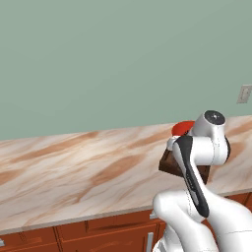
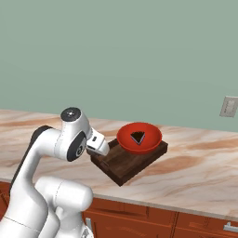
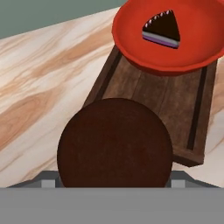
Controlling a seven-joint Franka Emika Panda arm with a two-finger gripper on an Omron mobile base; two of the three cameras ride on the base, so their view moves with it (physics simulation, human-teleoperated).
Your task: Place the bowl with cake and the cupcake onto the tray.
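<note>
Cupcake (image 3: 114,143) sits large and close between the pincer's (image 3: 114,181) tips, jaws spread wide about it, apparently gripped; it hangs over the tray's (image 3: 175,103) near edge; bowl with cake (image 3: 175,35) rests over the tray's far corner, rim overhanging; tray lies on the marble counter (image 2: 200,162).

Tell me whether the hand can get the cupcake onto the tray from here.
Probably yes: the cupcake sits between the hand's fingers, at the tray's near edge, and the bowl with cake leaves bare wood in front.
</note>
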